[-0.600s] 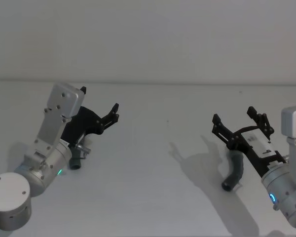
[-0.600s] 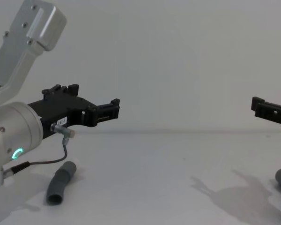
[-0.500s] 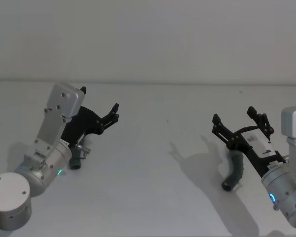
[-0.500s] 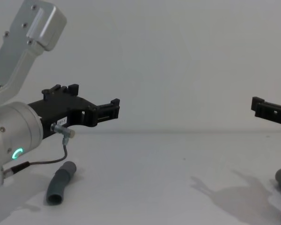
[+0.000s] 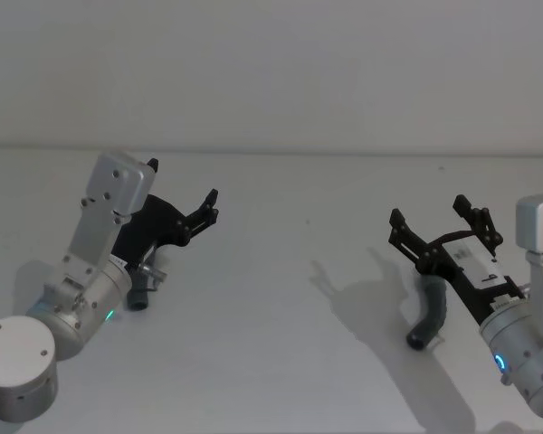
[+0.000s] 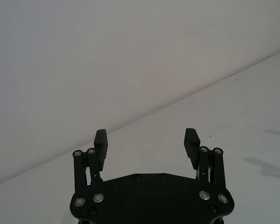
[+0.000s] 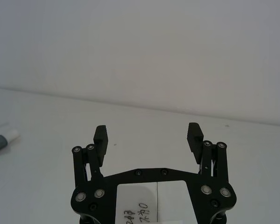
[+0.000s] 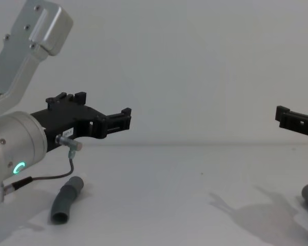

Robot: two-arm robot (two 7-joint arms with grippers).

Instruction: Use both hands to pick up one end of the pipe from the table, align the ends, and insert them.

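Pipe pieces well apart on the surface (image 5: 281, 353). Left piece (image 8: 66, 200): lies below the left pincer (image 6: 146, 140), long axis slanting, open end toward the robot. Right piece (image 5: 432, 316): bent, dark mouth nearest the robot, beneath the right pincer (image 5: 430, 210). Both pincers spread wide, raised clear, gripping nothing.

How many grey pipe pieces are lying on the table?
2. The left piece lies on the table below the left gripper; the right piece lies below the right gripper. Both grippers are open.
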